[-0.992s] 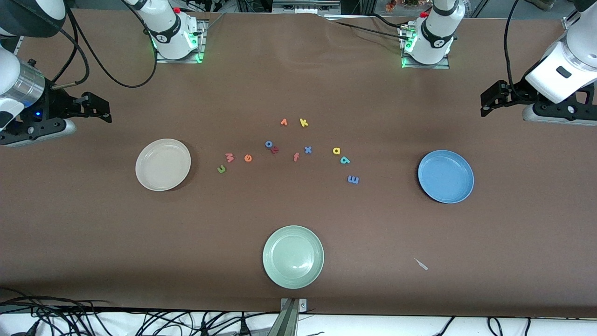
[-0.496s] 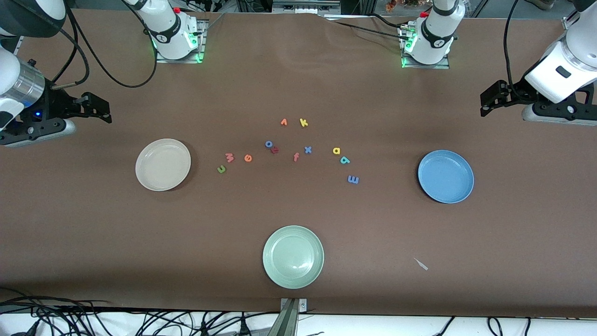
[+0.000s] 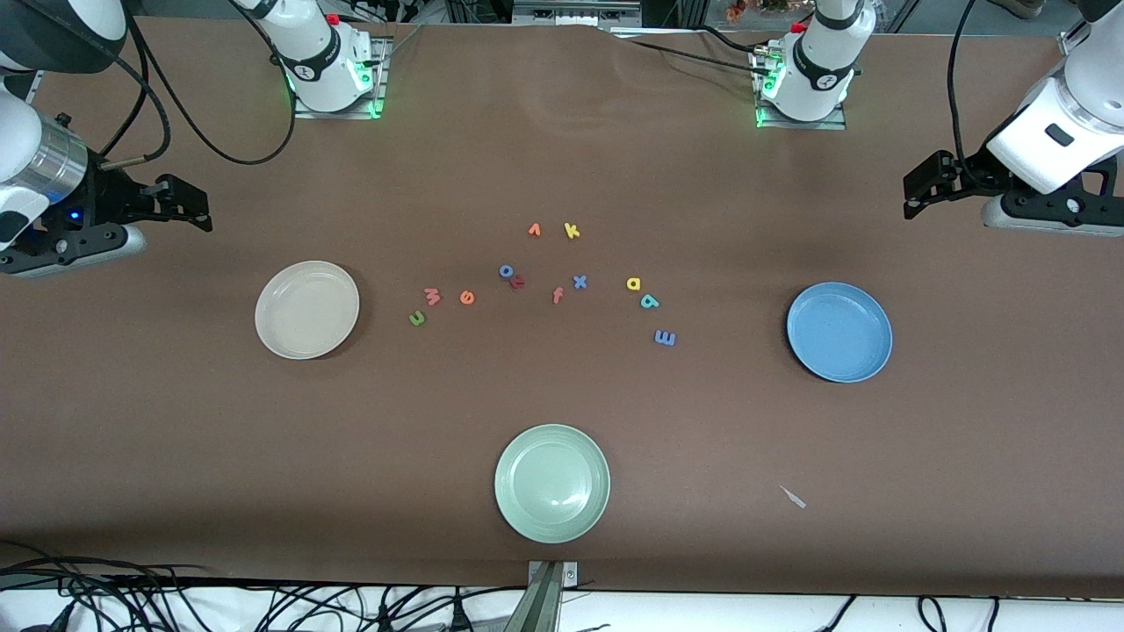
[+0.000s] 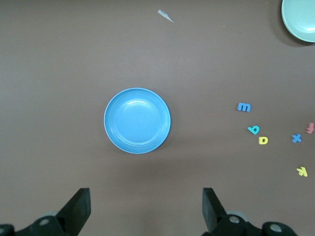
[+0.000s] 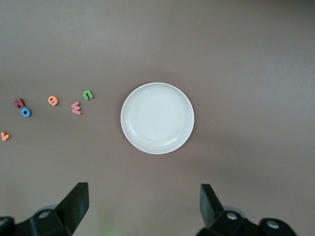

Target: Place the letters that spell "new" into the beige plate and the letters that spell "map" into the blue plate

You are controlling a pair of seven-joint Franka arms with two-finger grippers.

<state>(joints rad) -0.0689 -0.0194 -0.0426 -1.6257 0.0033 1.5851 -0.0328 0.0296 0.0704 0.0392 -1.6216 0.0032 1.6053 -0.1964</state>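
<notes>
1. Front view showed nothing sorted yet; both plates were empty and all letters lay loose mid-table, so the task looked to be at its very start.
2. Right gripper (image 3: 180,204) hung wide open and empty over the table's edge at the right arm's end, waiting. Left gripper (image 3: 926,186) hung likewise wide open and empty over the edge at the left arm's end.
3. Beige plate (image 3: 307,309) sat toward the right arm's end; the green n (image 3: 417,319), pink w (image 3: 431,296) and orange e (image 3: 467,298) lay just beside it, toward the table's middle.
4. Blue plate (image 3: 839,332) sat toward the left arm's end; the yellow a (image 3: 633,283), teal p (image 3: 650,301) and blue m (image 3: 666,338) lay in a cluster between it and the table's middle.
5. Distractors: the green plate (image 3: 552,484) near the front edge, and the k (image 3: 572,231), x (image 3: 580,282), f (image 3: 557,296), o (image 3: 507,271) near the centre.
6. Next move, probably: right gripper drops onto the n, closest to its plate. Letters are tiny and flat, so it needs a low, well-centred pinch.
</notes>
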